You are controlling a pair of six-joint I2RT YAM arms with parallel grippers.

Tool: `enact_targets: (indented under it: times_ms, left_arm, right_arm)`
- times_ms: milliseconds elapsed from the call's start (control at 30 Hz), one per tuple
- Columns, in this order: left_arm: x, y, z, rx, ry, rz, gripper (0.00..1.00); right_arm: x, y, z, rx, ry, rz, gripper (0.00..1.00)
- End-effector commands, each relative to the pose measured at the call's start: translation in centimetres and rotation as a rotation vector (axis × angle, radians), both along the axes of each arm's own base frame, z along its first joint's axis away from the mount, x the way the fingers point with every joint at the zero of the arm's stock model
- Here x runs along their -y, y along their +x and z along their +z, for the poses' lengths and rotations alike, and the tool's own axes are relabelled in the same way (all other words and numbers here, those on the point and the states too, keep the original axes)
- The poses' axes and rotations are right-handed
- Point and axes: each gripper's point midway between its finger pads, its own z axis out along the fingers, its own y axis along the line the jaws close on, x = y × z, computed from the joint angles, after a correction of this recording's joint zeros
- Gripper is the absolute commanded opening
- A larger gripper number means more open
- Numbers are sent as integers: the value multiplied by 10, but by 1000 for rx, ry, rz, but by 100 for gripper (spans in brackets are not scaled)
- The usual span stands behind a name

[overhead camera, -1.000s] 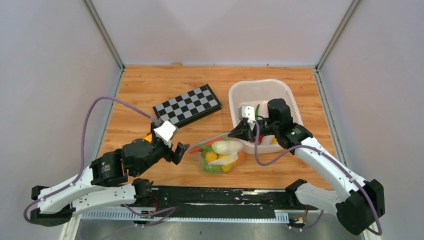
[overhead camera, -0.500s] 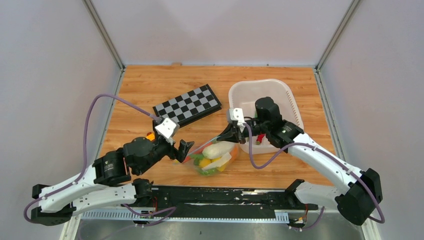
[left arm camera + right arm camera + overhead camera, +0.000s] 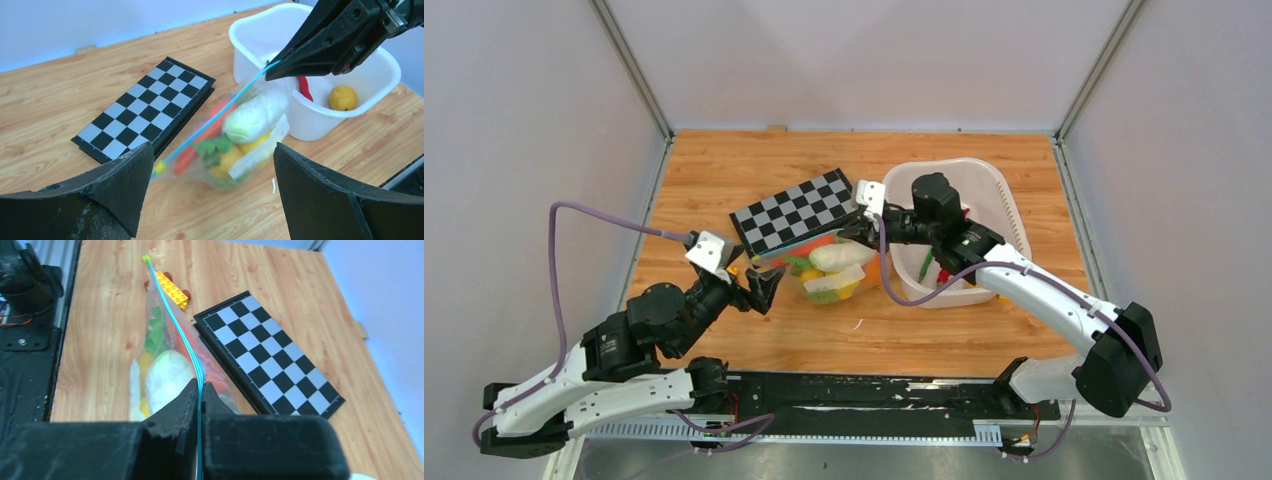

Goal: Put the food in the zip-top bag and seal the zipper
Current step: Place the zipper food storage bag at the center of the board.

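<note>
Change: I've dragged the zip-top bag point(image 3: 829, 272) over beside the chessboard point(image 3: 798, 210).
Right gripper point(image 3: 200, 390): clamped on the zipper point(image 3: 172, 320).
Left gripper point(image 3: 212, 152): spread, empty.

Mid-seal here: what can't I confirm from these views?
Whether the zipper is pressed shut: edge-on in the right wrist view, too thin in the top view.
The zipper's held end: buried between the fingers of the right gripper.
What is left in the basket: the right arm covers much of it in the top view.
</note>
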Motion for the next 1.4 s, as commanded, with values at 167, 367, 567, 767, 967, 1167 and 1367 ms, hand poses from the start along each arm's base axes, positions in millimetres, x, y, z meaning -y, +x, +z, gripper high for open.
enact_targets:
  times_ms: [167,367,567,767,967,1167,1367]
  left_arm:
    - [-1,1,5,-18,-60,29,96]
    - [14,3,-6,-44,-1,0,97]
    - [28,3,-13,-66,33,-27,97]
    - [26,8,-24,-98,54,22,99]
    - [27,11,-45,-158,65,76,100]
    - [21,15,-92,-289,63,176,100]
    - [17,26,-139,-443,13,239,100]
  right_arm:
    - [-13,-42,-18,-33,44,196,4]
    - [1,-65,-56,-136,-108,259,6]
    - [4,-86,-47,-184,-96,350,10]
    - [10,-111,-48,-294,-117,446,22]
    - [17,-122,-34,-286,-100,475,34]
    - [14,-89,-57,-435,-120,144,42]
    - [9,-89,-90,-539,-194,-108,43]
